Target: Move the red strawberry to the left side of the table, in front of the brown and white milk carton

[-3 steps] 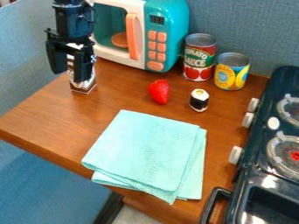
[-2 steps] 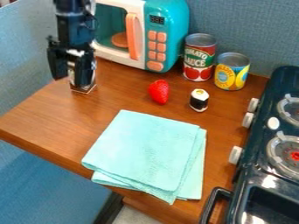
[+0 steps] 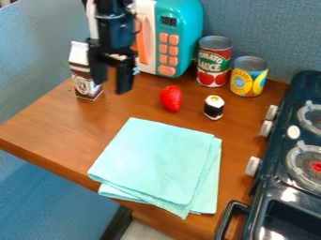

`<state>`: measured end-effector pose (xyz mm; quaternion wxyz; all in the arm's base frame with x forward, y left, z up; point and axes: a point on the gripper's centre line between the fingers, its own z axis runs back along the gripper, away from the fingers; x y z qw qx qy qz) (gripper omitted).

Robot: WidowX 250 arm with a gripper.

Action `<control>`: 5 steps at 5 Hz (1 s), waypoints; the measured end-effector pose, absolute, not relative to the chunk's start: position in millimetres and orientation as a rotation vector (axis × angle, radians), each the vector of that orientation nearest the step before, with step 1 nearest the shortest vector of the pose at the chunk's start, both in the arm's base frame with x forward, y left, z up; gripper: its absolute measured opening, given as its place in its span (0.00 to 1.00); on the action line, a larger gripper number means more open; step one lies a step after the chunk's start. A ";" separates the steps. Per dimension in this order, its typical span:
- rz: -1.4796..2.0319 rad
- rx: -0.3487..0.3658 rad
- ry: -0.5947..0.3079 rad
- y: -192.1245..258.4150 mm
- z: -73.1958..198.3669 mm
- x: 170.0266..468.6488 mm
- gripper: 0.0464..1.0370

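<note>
Judging by the empty grip, it's at a positioning step. Pincer [image 3: 110, 87] has its fingers wide apart over the table [image 3: 56, 119]. Carton [image 3: 85, 80] stands upright just left of it in view; can't tell if they touch. Strawberry [image 3: 171, 98] sits on the other side. Any next move calls for clearance from the carton.

Gripper [image 3: 110, 87] pointing down, fingers [image 3: 124, 80] apart, apparently holding nothing

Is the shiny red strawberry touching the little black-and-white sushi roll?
Apart: the camera view shows brown wood between the strawberry and sushi roll.
</note>
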<state>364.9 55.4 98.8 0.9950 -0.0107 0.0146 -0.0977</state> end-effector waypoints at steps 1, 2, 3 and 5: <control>-0.120 -0.043 -0.052 45.6 106.4 380.4 0.96; -0.094 -0.032 -0.135 41.0 116.5 398.2 0.96; -0.025 -0.064 -0.172 34.0 106.6 411.3 0.96; 0.294 -0.210 -0.280 16.6 74.6 419.5 0.96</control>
